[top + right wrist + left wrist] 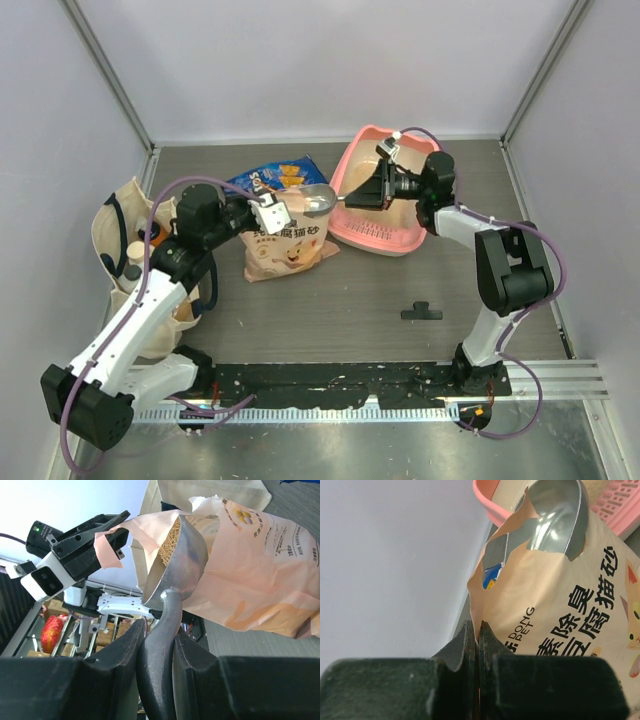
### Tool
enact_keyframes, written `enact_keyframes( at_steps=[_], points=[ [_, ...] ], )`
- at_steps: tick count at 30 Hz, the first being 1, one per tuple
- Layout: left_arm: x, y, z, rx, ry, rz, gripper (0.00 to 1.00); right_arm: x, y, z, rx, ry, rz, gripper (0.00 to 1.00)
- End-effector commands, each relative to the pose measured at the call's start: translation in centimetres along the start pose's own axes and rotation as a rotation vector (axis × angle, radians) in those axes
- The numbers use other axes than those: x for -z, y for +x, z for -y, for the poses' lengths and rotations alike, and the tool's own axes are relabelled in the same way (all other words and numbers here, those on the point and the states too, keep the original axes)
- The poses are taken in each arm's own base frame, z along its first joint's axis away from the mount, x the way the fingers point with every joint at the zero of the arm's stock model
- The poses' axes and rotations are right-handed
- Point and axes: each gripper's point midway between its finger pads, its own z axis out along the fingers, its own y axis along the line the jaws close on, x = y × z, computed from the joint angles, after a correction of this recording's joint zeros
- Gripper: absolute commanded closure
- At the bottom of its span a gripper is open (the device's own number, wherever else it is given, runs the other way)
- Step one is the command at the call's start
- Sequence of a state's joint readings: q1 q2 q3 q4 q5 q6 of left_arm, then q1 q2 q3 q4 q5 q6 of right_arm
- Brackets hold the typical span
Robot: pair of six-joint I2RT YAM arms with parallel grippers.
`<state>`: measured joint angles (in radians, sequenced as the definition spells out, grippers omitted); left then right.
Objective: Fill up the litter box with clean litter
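Note:
The pink litter box (372, 238) stands at the back right; its rim (487, 500) shows in the left wrist view. The pinkish-beige litter bag (288, 248) with the cartoon cat stands left of it. My left gripper (271, 214) is shut on the bag's torn top edge (476, 627) and holds the mouth open. My right gripper (362, 192) is shut on the handle (160, 645) of a metal scoop (318, 200). The scoop bowl (186, 555) sits in the bag's mouth with beige litter granules (170, 542) in it.
A blue Doritos bag (272, 178) lies behind the litter bag. A cream tote bag (125, 250) with items in it lies at the left wall. A small black object (421, 311) lies on the table in front of the litter box. Grey walls enclose the table.

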<state>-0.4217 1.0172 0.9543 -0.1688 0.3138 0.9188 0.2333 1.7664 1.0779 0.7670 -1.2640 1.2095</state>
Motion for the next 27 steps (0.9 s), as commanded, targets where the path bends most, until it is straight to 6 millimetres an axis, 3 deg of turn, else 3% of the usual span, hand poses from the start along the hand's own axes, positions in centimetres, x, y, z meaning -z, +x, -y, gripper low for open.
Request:
enact_keyframes(
  at_steps=[1, 7, 11, 12, 21, 27],
  points=[
    [2.8, -6.5, -9.5, -0.074, -0.302, 0.145, 1.0, 1.7, -1.3, -6.3, 0.189, -0.123, 0.039, 0.99],
    [3.1, -6.7, -10.1, -0.052, -0.321, 0.143, 1.0, 3.1, -1.9, -6.0, 0.189, -0.093, 0.083, 0.98],
    [3.1, -6.5, -9.9, -0.041, -0.322, 0.138, 1.0, 4.2, -4.0, -4.7, 0.222, 0.04, 0.173, 0.98],
    [3.1, -6.5, -9.9, -0.033, -0.322, 0.14, 1.0, 4.7, -3.0, -1.4, 0.238, 0.17, 0.132, 0.98],
    [2.8, -5.8, -9.2, -0.018, -0.313, 0.123, 1.0, 5.7, -2.3, -3.3, 0.251, 0.197, 0.137, 0.98],
    [2.7, -5.8, -9.3, 0.004, -0.319, 0.127, 1.0, 8.4, -3.1, -4.0, 0.229, 0.212, 0.212, 0.98]
  ],
)
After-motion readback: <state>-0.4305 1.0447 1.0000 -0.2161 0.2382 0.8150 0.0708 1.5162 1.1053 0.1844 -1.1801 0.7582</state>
